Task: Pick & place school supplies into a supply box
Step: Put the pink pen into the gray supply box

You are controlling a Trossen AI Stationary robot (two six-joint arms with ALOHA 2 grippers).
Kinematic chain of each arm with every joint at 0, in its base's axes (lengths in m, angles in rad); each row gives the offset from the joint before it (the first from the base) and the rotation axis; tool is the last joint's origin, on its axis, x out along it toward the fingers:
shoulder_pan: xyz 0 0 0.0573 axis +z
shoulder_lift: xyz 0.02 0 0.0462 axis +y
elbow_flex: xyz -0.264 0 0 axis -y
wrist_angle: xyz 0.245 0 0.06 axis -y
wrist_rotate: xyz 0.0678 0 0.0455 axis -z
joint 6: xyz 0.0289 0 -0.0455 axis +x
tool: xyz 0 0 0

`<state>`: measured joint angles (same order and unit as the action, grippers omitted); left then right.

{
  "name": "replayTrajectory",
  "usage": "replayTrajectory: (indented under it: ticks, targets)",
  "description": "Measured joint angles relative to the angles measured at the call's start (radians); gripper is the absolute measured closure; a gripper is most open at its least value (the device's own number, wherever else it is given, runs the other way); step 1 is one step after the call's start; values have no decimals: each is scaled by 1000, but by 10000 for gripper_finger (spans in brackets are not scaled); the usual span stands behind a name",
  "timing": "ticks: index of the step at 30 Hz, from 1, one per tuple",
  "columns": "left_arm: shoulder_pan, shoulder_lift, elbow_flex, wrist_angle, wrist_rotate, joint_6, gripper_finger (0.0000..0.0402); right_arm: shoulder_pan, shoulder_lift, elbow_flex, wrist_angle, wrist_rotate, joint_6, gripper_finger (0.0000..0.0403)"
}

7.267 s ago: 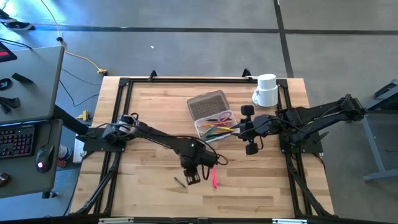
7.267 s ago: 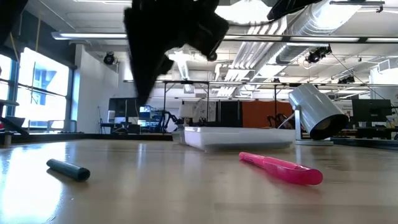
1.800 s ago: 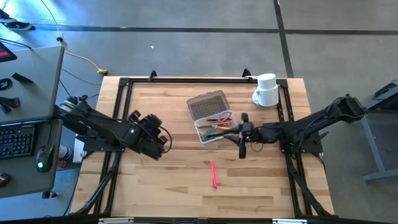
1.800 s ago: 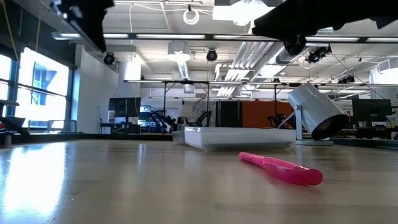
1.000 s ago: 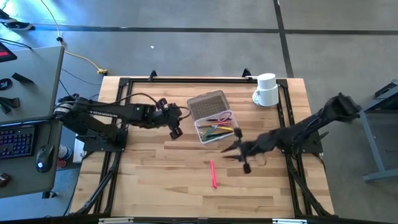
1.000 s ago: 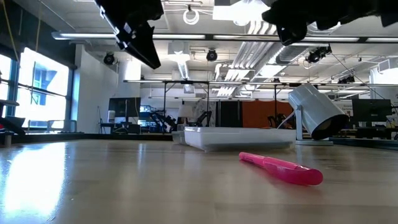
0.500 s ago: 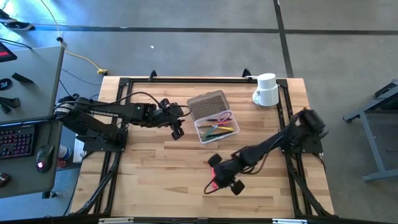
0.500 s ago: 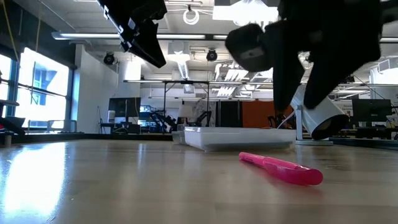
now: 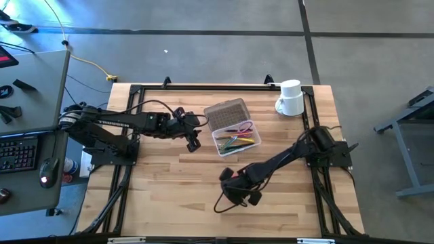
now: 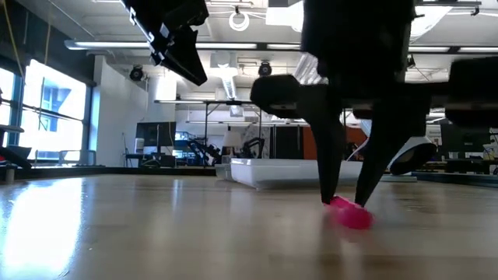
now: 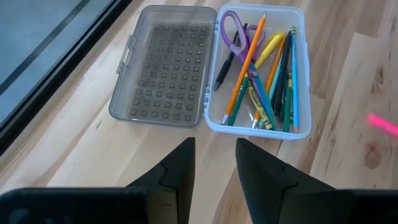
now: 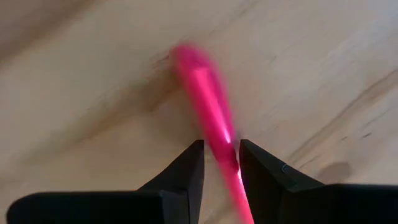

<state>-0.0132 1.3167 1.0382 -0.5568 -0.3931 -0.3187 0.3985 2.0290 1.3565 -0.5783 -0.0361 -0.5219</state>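
Observation:
A pink pen (image 12: 199,81) lies on the wooden table, near the middle. My right gripper (image 12: 221,146) points down over it, open, with one finger on each side of the pen. In the low view only a short pink piece (image 10: 350,215) shows between the fingertips (image 10: 334,198). The clear supply box (image 9: 236,139) sits open at the table's far middle, its dotted grey lid (image 11: 165,65) laid flat beside it. It holds purple scissors and several pencils and pens (image 11: 261,68). My left gripper (image 11: 214,143) hovers open and empty, left of the box. My right gripper comes at the pink pen from above, its fingers (image 12: 186,168) standing across the pen, which lies on the table. I cannot tell whether the fingers touch it.
A white mug (image 9: 290,98) stands at the far right corner of the table. Bare wood lies along the near edge and on the left side of the table (image 9: 163,196).
My right gripper has swung from beside the box toward the table's near edge and left. It has tipped to point downward and come down over the pink pen.

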Motion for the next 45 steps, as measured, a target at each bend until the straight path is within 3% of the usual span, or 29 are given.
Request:
replayTrajectory:
  ticks: [6, 12, 19, 22, 25, 32, 35, 38, 42, 45]
  targets:
    - [0, 0, 0, 0, 0, -4, 252, -11, -3, -45, 51, 37, -65, 315]
    - [0, 0, 0, 1, 41, -30, 252, -36, -7, -98, 100, 17, 36, 319]
    - [0, 0, 0, 1, 65, -31, 252, -44, -7, -107, 74, 22, 151, 383]
    - [0, 0, 0, 1, 65, -31, 252, -38, -18, -107, 85, 40, 174, 391]
    - [0, 0, 0, 6, 65, -31, 252, -21, -42, -104, 92, 103, 184, 378]
    - [0, 0, 0, 8, 65, -31, 252, -28, -196, -101, 13, 510, 186, 395]
    - [0, 0, 0, 9, 64, -31, 252, -79, -248, -104, -3, 598, 186, 394]
    - [0, 0, 0, 9, 63, -29, 252, -174, -274, -101, 19, 555, 217, 376]
    - [0, 0, 0, 9, 62, -29, 252, -322, -269, -154, 59, 349, 272, 358]
    - [0, 0, 0, 9, 61, -28, 252, -411, -269, -241, 205, 205, 282, 355]
